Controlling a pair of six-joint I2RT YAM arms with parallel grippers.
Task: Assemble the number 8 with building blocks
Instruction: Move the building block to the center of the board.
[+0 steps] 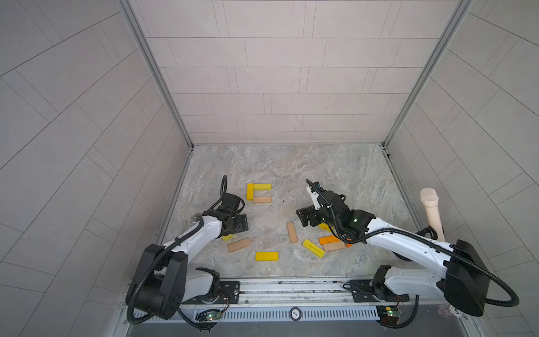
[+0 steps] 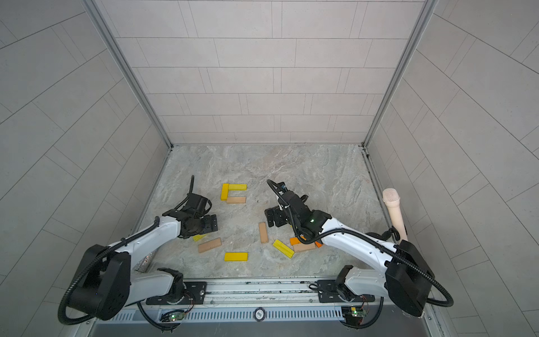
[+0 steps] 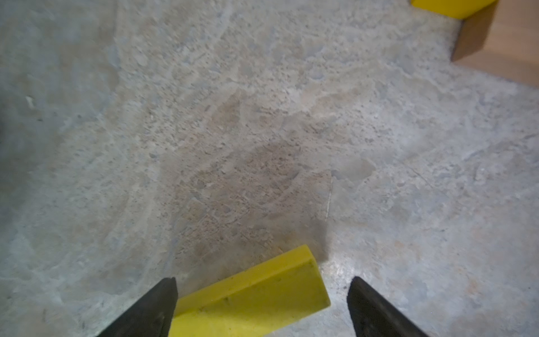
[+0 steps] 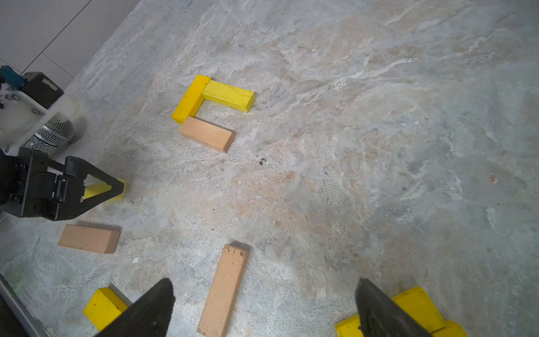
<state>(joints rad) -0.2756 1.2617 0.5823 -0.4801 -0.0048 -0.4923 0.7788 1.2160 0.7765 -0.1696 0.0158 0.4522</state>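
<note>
Three building blocks form a C in both top views: two yellow bars [image 1: 249, 191] [image 1: 262, 187] and a tan bar [image 1: 262, 200]. The full number 8 does not show. My left gripper [image 1: 240, 223] [image 3: 262, 279] is open low over the floor, straddling a loose yellow block [image 3: 250, 300] that lies flat between its fingers, with a gap on one side. My right gripper [image 1: 303, 217] [image 4: 265, 280] hangs open above a tan bar [image 4: 224, 291] [image 1: 292, 232], holding nothing.
Loose bars lie toward the front: tan [image 1: 239, 244], yellow [image 1: 267, 256], yellow [image 1: 313, 248], orange [image 1: 328, 239] and tan [image 1: 334, 246] partly under the right arm. A beige microphone [image 1: 431, 213] leans on the right wall. A glittery silver microphone [image 2: 145, 262] lies under the left arm.
</note>
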